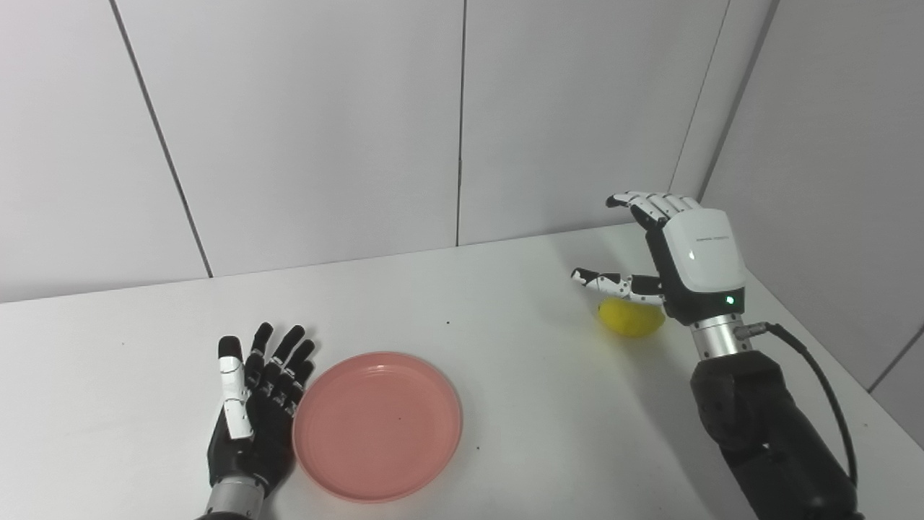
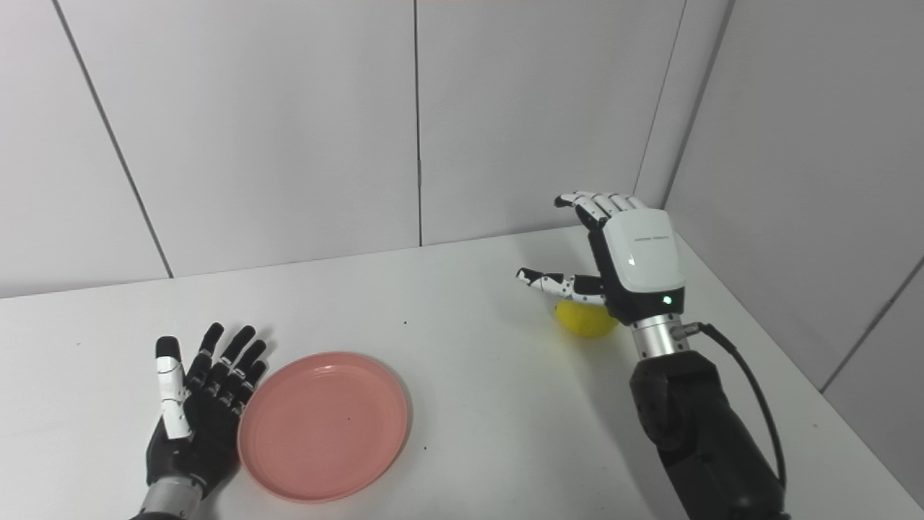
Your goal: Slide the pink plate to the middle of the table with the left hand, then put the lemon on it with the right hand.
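We see one lemon [image 1: 630, 318] lying on the white table [image 1: 505, 303], well to the right of the pink plate [image 1: 377, 425] and farther back, directly under the raised right hand [image 1: 675, 253], whose fingers [image 1: 646, 204] are spread and curved above the fruit while the thumb [image 1: 610, 282] reaches over its top, grasping nothing. We count one plate, lying flat near the table's front edge, and just beside its left rim the left hand [image 1: 253, 404] rests released, fingers extended and apart; whether it touches the rim we cannot tell. We count two hands in all.
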Robot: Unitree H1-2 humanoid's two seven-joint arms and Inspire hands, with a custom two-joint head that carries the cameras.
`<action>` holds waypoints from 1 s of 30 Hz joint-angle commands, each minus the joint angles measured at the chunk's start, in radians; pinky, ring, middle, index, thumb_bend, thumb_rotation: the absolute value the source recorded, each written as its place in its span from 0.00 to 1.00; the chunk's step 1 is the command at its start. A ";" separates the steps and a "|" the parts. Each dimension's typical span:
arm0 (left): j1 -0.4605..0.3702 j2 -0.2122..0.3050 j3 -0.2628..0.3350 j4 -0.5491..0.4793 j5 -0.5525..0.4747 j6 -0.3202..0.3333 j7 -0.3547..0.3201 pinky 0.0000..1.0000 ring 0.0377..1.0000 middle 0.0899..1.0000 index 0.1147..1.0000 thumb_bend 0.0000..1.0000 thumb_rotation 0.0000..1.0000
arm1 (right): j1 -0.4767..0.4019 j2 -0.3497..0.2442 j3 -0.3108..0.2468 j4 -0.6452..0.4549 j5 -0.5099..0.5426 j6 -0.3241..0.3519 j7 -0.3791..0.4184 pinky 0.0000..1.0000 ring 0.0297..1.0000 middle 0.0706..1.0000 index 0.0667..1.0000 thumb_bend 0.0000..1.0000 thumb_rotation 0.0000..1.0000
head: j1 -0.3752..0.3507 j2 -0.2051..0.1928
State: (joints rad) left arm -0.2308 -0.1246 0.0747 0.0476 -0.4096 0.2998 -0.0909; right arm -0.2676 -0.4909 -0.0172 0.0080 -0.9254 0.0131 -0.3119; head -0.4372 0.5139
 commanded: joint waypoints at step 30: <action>0.016 -0.016 -0.009 0.035 0.003 0.063 0.021 0.96 0.88 0.87 1.00 0.79 0.87 | -0.102 -0.073 0.039 0.201 0.161 0.052 0.158 0.61 0.69 0.71 0.68 0.81 0.80 | 0.014 -0.002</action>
State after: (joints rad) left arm -0.2306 -0.1287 0.0731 0.0490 -0.4094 0.3019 -0.0891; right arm -0.3251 -0.5299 0.0289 0.2506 -0.7673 0.0332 -0.1657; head -0.4249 0.5108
